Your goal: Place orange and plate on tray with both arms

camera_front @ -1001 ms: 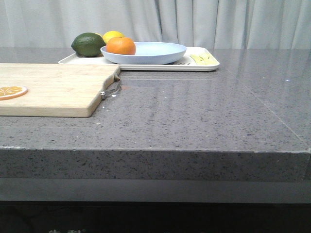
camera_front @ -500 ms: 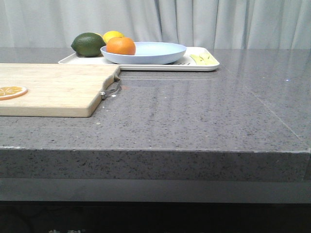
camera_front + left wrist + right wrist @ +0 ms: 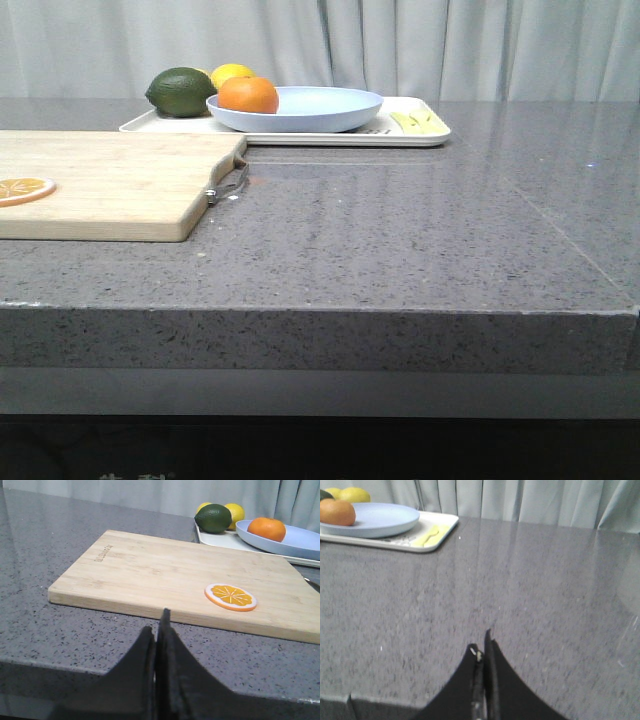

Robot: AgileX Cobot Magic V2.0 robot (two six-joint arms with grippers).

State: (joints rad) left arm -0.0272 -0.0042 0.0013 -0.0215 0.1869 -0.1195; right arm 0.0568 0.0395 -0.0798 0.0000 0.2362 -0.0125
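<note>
The orange (image 3: 249,95) lies on the left part of the pale blue plate (image 3: 310,110), and the plate sits on the white tray (image 3: 420,138) at the back of the counter. They also show in the left wrist view: orange (image 3: 266,529), plate (image 3: 300,542), and in the right wrist view: orange (image 3: 337,512), plate (image 3: 380,519), tray (image 3: 437,537). My left gripper (image 3: 159,622) is shut and empty, low at the counter's near edge before the cutting board. My right gripper (image 3: 482,647) is shut and empty at the near edge. Neither arm shows in the front view.
A wooden cutting board (image 3: 110,185) with a metal handle (image 3: 228,187) lies at the left, an orange slice (image 3: 24,188) on it. A dark green fruit (image 3: 181,91) and a yellow lemon (image 3: 232,73) sit on the tray's left end, pale yellow pieces (image 3: 418,122) on its right end.
</note>
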